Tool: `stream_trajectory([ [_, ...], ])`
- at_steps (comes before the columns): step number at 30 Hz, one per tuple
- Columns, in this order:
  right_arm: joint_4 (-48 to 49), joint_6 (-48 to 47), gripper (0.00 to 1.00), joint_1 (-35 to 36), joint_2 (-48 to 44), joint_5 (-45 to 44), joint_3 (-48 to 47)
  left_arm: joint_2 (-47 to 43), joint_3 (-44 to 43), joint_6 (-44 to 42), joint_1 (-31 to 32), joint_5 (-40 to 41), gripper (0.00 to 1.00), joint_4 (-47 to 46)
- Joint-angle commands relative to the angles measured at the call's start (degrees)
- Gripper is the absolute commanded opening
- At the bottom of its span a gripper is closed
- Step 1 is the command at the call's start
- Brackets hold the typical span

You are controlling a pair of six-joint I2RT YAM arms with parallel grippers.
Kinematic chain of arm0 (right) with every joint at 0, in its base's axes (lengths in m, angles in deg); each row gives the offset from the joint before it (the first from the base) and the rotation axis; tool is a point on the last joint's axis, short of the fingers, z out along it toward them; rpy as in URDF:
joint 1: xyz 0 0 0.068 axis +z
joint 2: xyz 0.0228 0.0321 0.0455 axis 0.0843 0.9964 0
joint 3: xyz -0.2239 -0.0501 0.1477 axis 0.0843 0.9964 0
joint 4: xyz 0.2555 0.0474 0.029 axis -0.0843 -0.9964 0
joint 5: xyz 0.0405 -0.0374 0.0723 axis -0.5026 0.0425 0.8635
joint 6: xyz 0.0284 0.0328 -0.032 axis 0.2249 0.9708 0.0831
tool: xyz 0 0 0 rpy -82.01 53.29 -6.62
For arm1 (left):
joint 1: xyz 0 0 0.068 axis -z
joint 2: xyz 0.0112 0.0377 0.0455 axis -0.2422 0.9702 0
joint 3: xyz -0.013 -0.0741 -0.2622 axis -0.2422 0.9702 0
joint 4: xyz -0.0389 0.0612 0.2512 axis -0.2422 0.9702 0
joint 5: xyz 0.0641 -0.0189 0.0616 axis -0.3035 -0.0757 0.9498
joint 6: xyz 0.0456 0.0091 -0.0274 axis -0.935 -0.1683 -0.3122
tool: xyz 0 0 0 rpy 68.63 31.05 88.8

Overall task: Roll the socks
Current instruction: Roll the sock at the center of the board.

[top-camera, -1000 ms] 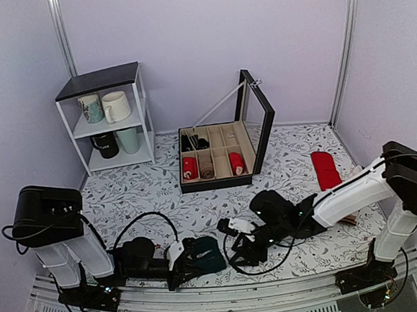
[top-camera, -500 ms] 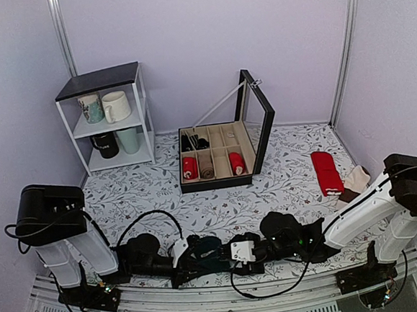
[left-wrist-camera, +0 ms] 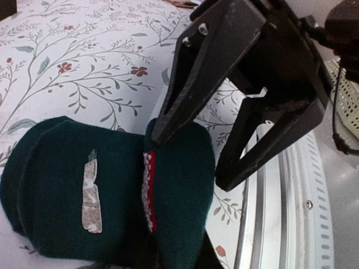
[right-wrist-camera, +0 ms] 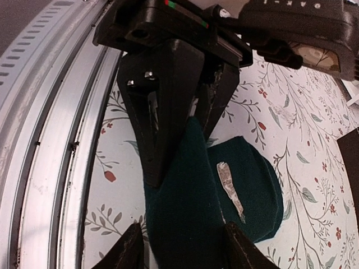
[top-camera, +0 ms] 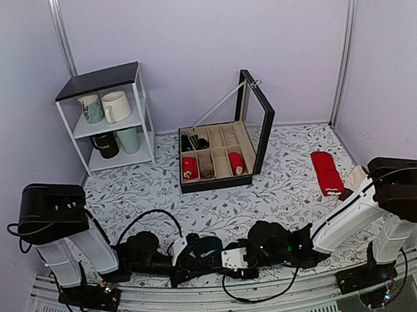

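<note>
The dark teal-green socks (top-camera: 205, 247) lie near the table's front edge, partly rolled, with a thick fold standing up. In the left wrist view the socks (left-wrist-camera: 67, 202) show a red stripe and a pale tag. My left gripper (top-camera: 182, 263) is shut on the fold from the left; its fingers (right-wrist-camera: 162, 112) clamp the fabric. My right gripper (top-camera: 226, 259) is open. Its black fingers (left-wrist-camera: 185, 95) straddle the same fold from the right, close to it, and the socks (right-wrist-camera: 190, 202) fill the gap between its jaws.
A metal rail (top-camera: 227, 303) runs along the near edge, right beside both grippers. An open black compartment box (top-camera: 217, 178) with rolled socks stands at mid-table. Bright red socks (top-camera: 326, 170) and beige socks (top-camera: 355, 179) lie at right. A white shelf (top-camera: 105, 81) of mugs stands back left.
My right gripper turned and shifted slightly left at the front edge and now straddles the socks' fold. My left gripper kept its hold and barely shifted.
</note>
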Motion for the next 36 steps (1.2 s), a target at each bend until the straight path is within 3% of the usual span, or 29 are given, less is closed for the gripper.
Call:
stream_trajectory([
  [1,-2.86,1.17,0.45,0.29,2.7,-1.75,-1.56,2.25,1.0,0.23,-1.14,-0.59,0.0,6.67],
  [6,-7.87,2.66,0.41,0.31,4.65,-1.91,-2.82,2.25,1.25,0.14,-1.35,-1.16,0.0,6.28],
  [10,-11.14,5.58,0.24,0.29,5.74,-1.86,-3.3,2.02,1.37,-0.05,-1.49,-1.3,0.0,6.03],
  [16,-16.68,9.48,0.15,0.3,6.03,-0.54,-4.27,-2.97,1.4,-3.82,-1.32,0.15,0.05,8.09],
  [18,-19.26,10.74,0.15,0.35,6.05,0.72,-5.08,-7.02,1.69,-5.48,-0.92,2.34,0.21,10.36],
  [20,-22.53,11.4,0.14,0.26,6.16,2.11,-6.62,-12.05,2.3,-7.73,0.33,5.21,0.45,12.31],
  [21,-24.48,11.61,0.14,0.23,6.24,2.99,-7.52,-14.85,2.35,-9.12,0.94,6.93,0.5,13.63],
  [26,-34.07,13.38,0.14,-1.59,6.22,10.55,-12.01,-25.76,1.89,-14.33,4.2,13.67,0.54,24.29],
  [29,-38.99,14.94,0.15,-4.26,6.64,16.09,-14.67,-28.6,4.18,-15.0,5.77,15.49,0.62,22.23],
  [36,-48.74,16.02,0.15,-8.95,12.19,25.37,-21.94,-26.21,4.77,-15.87,10.4,20.77,0.61,20.9],
])
